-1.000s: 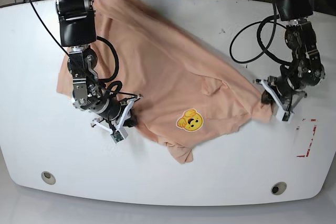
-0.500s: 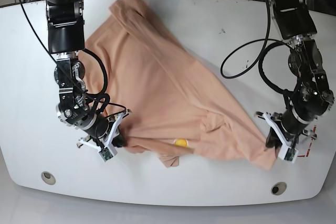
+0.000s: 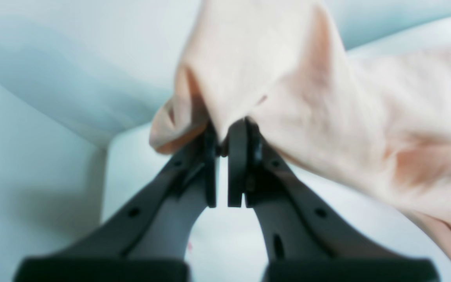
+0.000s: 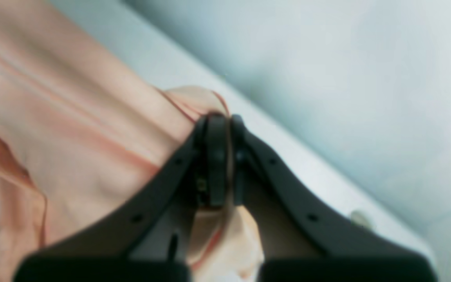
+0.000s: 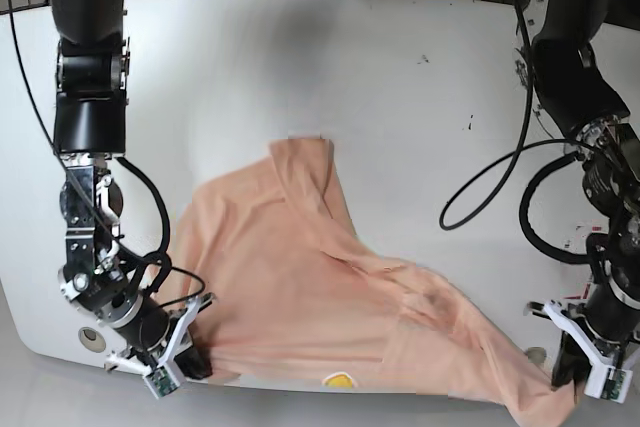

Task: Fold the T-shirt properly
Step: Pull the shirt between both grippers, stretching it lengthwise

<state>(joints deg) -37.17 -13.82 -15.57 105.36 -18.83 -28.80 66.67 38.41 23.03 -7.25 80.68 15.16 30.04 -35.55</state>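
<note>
Both hands are clamped on cloth. In the base view, the right hand [image 5: 172,365] sits low at about 7 o'clock of the white rounded surface [image 5: 400,77], and the left hand [image 5: 585,372] sits low at about 5 o'clock. Each one pinches an edge of the large soft peach-pink cotton T-shirt [image 5: 300,287]. In the wrist views the black fingers [image 3: 213,164] of the left hand are pressed together with a fold of cloth between them, and those of the right hand [image 4: 219,156] bite on a hemmed edge.

The T-shirt hangs over the lower rim of the surface, stretched from one hand to the other, so its long axis runs from 7 to 5 o'clock. Its loose part trails up toward 12 o'clock. A small yellow face print [image 5: 340,380] shows at the lower edge, closer to the right hand. I judge that the next move depends on keeping this line level and taut.
</note>
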